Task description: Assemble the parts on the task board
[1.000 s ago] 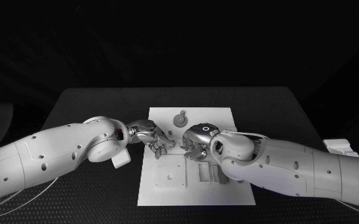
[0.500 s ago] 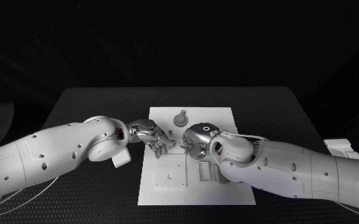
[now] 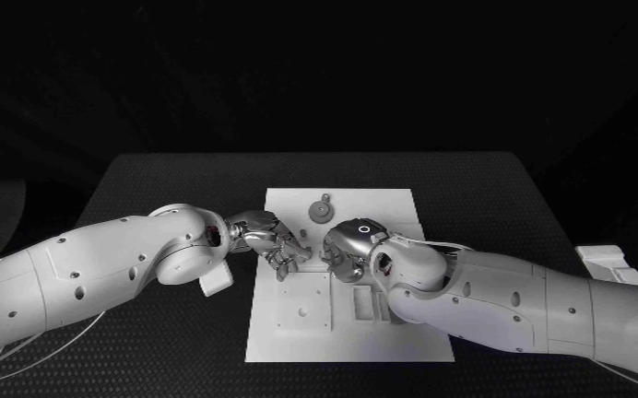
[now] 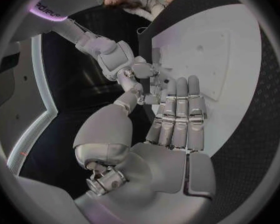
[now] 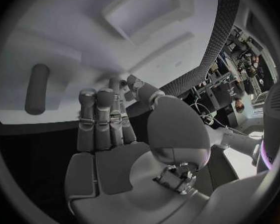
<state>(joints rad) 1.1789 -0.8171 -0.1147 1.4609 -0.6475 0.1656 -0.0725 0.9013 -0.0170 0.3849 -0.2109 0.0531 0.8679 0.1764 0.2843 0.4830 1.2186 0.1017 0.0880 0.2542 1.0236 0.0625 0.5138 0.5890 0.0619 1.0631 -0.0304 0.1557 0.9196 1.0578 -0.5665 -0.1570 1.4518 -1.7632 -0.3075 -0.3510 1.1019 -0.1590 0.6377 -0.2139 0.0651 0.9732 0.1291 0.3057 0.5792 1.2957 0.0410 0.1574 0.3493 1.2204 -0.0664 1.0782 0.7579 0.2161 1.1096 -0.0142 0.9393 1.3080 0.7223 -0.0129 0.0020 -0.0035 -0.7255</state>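
Both hands meet over the middle of the task board [image 3: 399, 347] on the black surface [image 3: 159, 186]. Left hand [image 3: 273, 244] and right hand [image 3: 348, 249] hover close together, fingers bent and side by side, holding nothing visible. A grey part [image 3: 321, 209] lies on the board beyond them.

Counted on the black table [image 3: 159, 186]: one white task board [image 3: 359, 209]; one round grey part [image 3: 321, 211] lying on it; one grey peg-shaped part [image 5: 37, 88] lying on it; two silver hands, left hand [image 3: 273, 243] and right hand [image 3: 348, 252]
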